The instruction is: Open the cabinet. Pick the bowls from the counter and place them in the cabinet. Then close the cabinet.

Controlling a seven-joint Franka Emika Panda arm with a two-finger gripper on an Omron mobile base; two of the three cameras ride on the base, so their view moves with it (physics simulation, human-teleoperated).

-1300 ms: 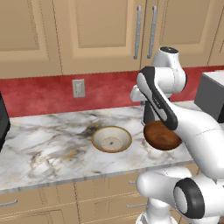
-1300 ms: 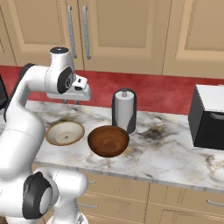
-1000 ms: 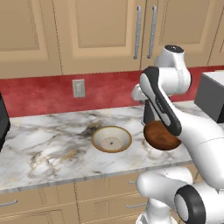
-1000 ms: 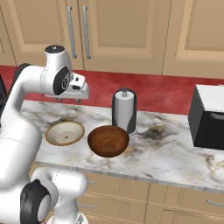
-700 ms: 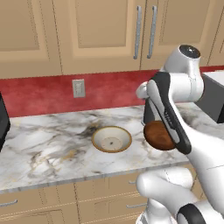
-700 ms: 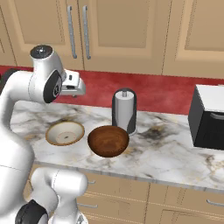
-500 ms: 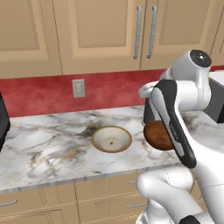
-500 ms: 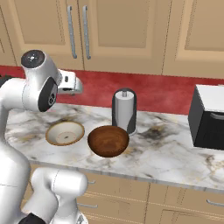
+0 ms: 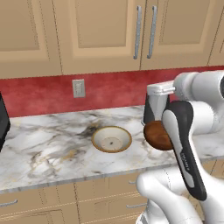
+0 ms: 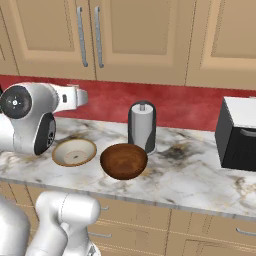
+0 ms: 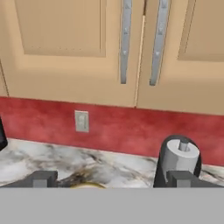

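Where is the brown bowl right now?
The brown bowl sits on the counter, right in front of the grey canister, with the cream bowl on its left in the right base view.

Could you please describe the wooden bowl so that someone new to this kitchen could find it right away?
Look along the marble counter below the two-door wall cabinet. Just in front of the grey canister sits the dark reddish-brown bowl. Its neighbour to the left, the cream bowl, is pale inside with a tan rim.

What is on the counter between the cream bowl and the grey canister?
In the right base view, the dark wooden bowl sits between the cream bowl and the grey canister, a little nearer the counter's front edge.
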